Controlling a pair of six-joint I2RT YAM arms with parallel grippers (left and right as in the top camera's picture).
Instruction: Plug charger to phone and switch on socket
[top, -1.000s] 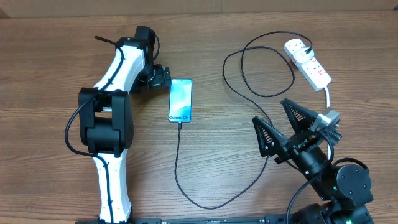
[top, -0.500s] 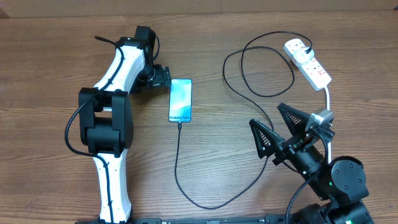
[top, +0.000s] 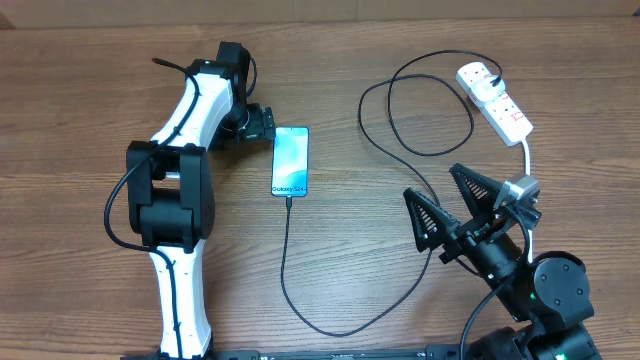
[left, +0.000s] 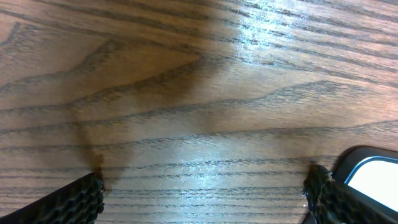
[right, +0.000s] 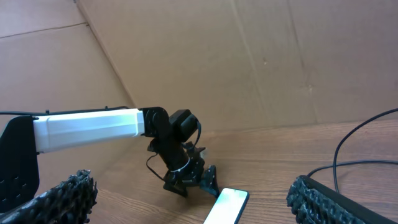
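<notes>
Thin black charger (top: 300, 290) loops from 6 o'clock up to phone's (top: 290, 162) bottom edge. Phone flat, blue screen, 10 o'clock. White socket (top: 495, 100) at 1 o'clock. Right gripper (top: 435, 180) at 4 o'clock, spread, empty. Left gripper (left: 202, 180) spread, empty, just beside phone's corner.

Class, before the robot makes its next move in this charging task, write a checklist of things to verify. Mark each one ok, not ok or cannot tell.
1. Charger meets the lower edge of the phone: ok. Whether it is fully seated: cannot tell.
2. Phone screen lit: ok.
3. Charger's other end reaches the socket: ok.
4. Socket switch on: cannot tell, too small to see.
5. Right gripper open, empty, short of the socket: ok.
6. Left gripper open, empty, beside the phone: ok.
</notes>
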